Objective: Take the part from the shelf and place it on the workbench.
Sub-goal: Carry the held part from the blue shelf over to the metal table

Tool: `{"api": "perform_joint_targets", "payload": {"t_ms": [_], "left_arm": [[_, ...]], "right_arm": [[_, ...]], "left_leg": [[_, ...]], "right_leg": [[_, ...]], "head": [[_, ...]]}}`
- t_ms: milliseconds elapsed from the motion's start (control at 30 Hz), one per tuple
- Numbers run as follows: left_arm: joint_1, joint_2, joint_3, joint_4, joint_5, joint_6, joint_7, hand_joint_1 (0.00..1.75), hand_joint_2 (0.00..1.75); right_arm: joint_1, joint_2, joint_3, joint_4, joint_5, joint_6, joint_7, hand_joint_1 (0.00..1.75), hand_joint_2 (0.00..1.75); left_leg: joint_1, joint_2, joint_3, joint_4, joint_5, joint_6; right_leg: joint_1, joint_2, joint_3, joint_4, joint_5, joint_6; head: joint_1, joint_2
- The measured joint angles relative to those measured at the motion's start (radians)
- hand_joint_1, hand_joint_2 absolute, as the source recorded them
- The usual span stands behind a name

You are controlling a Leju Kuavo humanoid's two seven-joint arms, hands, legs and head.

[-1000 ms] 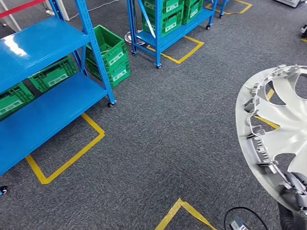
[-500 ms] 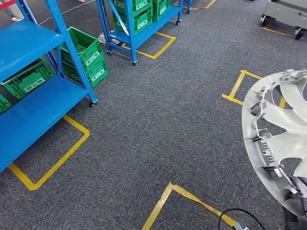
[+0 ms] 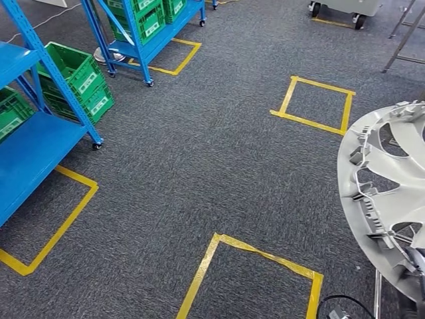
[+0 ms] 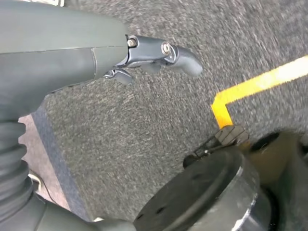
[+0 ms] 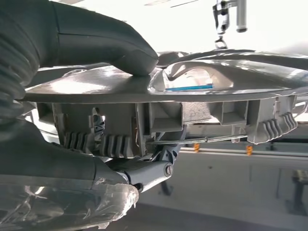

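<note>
The part is a large silver-grey wheel cover (image 3: 383, 193), held up on edge at the right of the head view with its ribbed, clipped back side towards me. My right hand (image 3: 414, 279) grips its lower rim at the picture's bottom right corner. In the right wrist view the thumb (image 5: 109, 43) presses one face of the wheel cover (image 5: 203, 82) and the fingers (image 5: 145, 173) clamp the clipped rim from the other side. My left hand (image 4: 91, 62) hangs over the grey carpet, its fingers (image 4: 174, 53) stretched out with nothing in them.
A blue shelf (image 3: 30, 146) with green crates (image 3: 80, 80) stands at the left, a second blue shelf (image 3: 145, 40) behind it. Yellow tape squares (image 3: 250, 266) (image 3: 313, 103) mark the carpet. A wheeled cart (image 3: 346, 6) is at the far top. A black cable (image 3: 346, 306) lies near my feet.
The camera has swung right: shelves and crates slid left, and new tape squares and a cart came into sight. The wheel cover stays in my right hand.
</note>
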Motion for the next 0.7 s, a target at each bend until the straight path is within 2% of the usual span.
{"api": "perform_joint_targets", "payload": {"t_ms": [33,67,100,133,167,233,267,300,333,367,400,433,467,500,533,567,600,633,667,700], "left_arm": [[-0.001,0.000,0.000,0.000,0.000,0.000,0.000,0.00,1.75],[-0.001,-0.001,0.000,0.000,0.000,0.000,0.001,0.00,1.75],[-0.001,-0.004,0.000,0.000,-0.001,0.000,0.001,0.00,1.75],[-0.001,-0.005,0.000,0.001,-0.002,0.000,0.002,0.00,1.75],[-0.001,-0.007,0.000,0.001,-0.002,0.000,0.003,0.00,1.75],[0.001,-0.006,0.000,0.001,-0.004,0.000,0.005,0.00,1.75],[0.003,-0.006,0.000,0.001,-0.005,0.000,0.006,0.00,1.75],[0.004,-0.006,0.000,0.001,-0.007,0.000,0.006,0.00,1.75],[0.003,-0.005,0.000,0.001,-0.009,0.000,0.007,0.00,1.75],[0.002,-0.005,0.000,0.001,-0.010,0.000,0.007,0.00,1.75],[0.001,-0.005,0.000,0.001,-0.011,0.000,0.007,0.00,1.75],[0.000,-0.005,0.000,0.001,-0.012,0.000,0.007,0.00,1.75],[0.000,-0.004,0.000,0.001,-0.012,0.000,0.007,0.00,1.75],[0.000,-0.002,0.000,0.001,-0.012,0.000,0.007,0.00,1.75],[0.000,-0.001,0.000,0.001,-0.013,0.000,0.007,0.00,1.75],[0.001,-0.001,0.000,0.001,-0.013,0.000,0.007,0.00,1.75],[0.001,-0.001,0.000,0.001,-0.014,-0.001,0.007,0.00,1.75],[0.001,-0.003,0.000,0.001,-0.014,-0.001,0.006,0.00,1.75],[0.002,-0.004,0.000,0.001,-0.014,-0.001,0.004,0.00,1.75],[0.003,-0.005,0.000,0.001,-0.014,-0.002,0.001,0.00,1.75]], "right_arm": [[0.001,0.001,-0.002,0.000,-0.001,0.000,0.000,1.75,1.75],[0.002,0.002,-0.005,0.001,-0.002,0.000,0.000,1.75,1.75],[0.004,0.003,-0.009,0.001,-0.004,0.000,0.001,1.75,1.75],[0.006,0.005,-0.013,0.001,-0.006,0.000,0.001,1.75,1.75],[0.007,0.006,-0.017,0.002,-0.008,0.000,0.001,1.75,1.75],[0.006,0.008,-0.021,0.005,-0.009,0.000,0.000,1.75,1.75],[0.005,0.009,-0.022,0.007,-0.010,0.000,0.000,1.75,1.75],[0.003,0.010,-0.023,0.010,-0.011,0.000,0.000,1.75,1.75],[0.003,0.011,-0.025,0.012,-0.011,0.000,0.001,1.75,1.75],[0.003,0.012,-0.027,0.014,-0.012,0.000,0.001,1.75,1.75],[0.003,0.013,-0.029,0.016,-0.012,0.000,0.001,1.75,1.75],[0.003,0.014,-0.029,0.016,-0.013,0.000,0.001,1.75,1.75],[0.001,0.015,-0.029,0.017,-0.014,0.000,0.001,1.75,1.75],[-0.001,0.016,-0.030,0.018,-0.014,0.000,0.001,1.75,1.75],[-0.002,0.018,-0.030,0.019,-0.014,0.000,0.001,1.75,1.75],[-0.002,0.019,-0.031,0.019,-0.013,0.000,0.001,1.75,1.75],[-0.001,0.021,-0.032,0.020,-0.013,0.000,0.002,1.75,1.75],[0.000,0.022,-0.033,0.020,-0.014,0.000,0.003,1.75,1.75],[0.000,0.023,-0.035,0.020,-0.014,0.000,0.004,1.75,1.75],[0.000,0.024,-0.035,0.020,-0.014,0.000,0.004,1.75,1.75]], "left_leg": [[-0.001,-0.009,0.022,-0.039,-0.008,0.002],[-0.001,-0.004,0.025,-0.057,-0.008,0.002],[0.000,0.009,0.017,-0.058,0.000,0.002],[0.002,0.022,0.009,-0.059,0.010,0.006],[0.004,0.036,-0.002,-0.061,0.022,0.011],[0.006,0.065,-0.025,-0.063,0.043,0.015],[0.005,0.080,-0.037,-0.062,0.053,0.014],[0.005,0.096,-0.050,-0.061,0.063,0.012],[0.006,0.110,-0.064,-0.059,0.072,0.008],[0.006,0.124,-0.079,-0.056,0.081,0.004],[0.007,0.137,-0.094,-0.052,0.089,-0.002],[0.007,0.148,-0.105,-0.048,0.096,-0.008],[0.007,0.158,-0.115,-0.044,0.100,-0.015],[0.006,0.166,-0.120,-0.040,0.105,-0.021],[0.007,0.174,-0.122,-0.037,0.111,-0.026],[0.009,0.183,-0.124,-0.036,0.116,-0.030],[0.013,0.189,-0.124,-0.035,0.120,-0.034],[0.018,0.179,-0.128,-0.029,0.113,-0.038],[0.021,0.156,-0.137,-0.008,0.092,-0.042],[0.022,0.128,-0.155,0.035,0.058,-0.044]], "right_leg": [[-0.001,0.009,-0.007,-0.001,0.013,0.004],[-0.001,0.020,-0.013,-0.004,0.026,0.010],[-0.003,0.027,-0.020,-0.007,0.036,0.015],[-0.003,0.020,-0.029,-0.002,0.028,0.021],[-0.003,0.001,-0.041,0.020,-0.001,0.027],[-0.010,-0.055,-0.073,0.128,-0.110,0.044],[-0.016,-0.073,-0.087,0.199,-0.157,0.052],[-0.024,-0.083,-0.094,0.262,-0.178,0.059],[-0.030,-0.087,-0.088,0.298,-0.171,0.066],[-0.038,-0.090,-0.068,0.307,-0.147,0.073],[-0.044,-0.096,-0.031,0.279,-0.116,0.080],[-0.050,-0.112,0.020,0.220,-0.104,0.089],[-0.049,-0.130,0.080,0.142,-0.112,0.094],[-0.047,-0.146,0.126,0.074,-0.130,0.090],[-0.042,-0.156,0.152,0.025,-0.150,0.083],[-0.035,-0.154,0.160,0.003,-0.158,0.070],[-0.032,-0.147,0.153,0.001,-0.155,0.054],[-0.030,-0.138,0.147,0.002,-0.150,0.043],[-0.029,-0.129,0.143,0.002,-0.144,0.032],[-0.028,-0.118,0.139,0.002,-0.138,0.021]], "head": [[0.000,0.000],[0.000,0.000],[-0.001,0.000],[-0.002,0.000],[-0.001,0.000],[0.003,0.000],[0.005,0.000],[0.005,0.000],[0.005,0.000],[0.005,0.000],[0.005,0.000],[0.005,0.000],[0.005,0.000],[0.002,0.000],[0.000,0.000],[-0.003,0.000],[-0.005,0.000],[-0.004,0.000],[-0.005,0.000],[-0.005,0.000]]}}
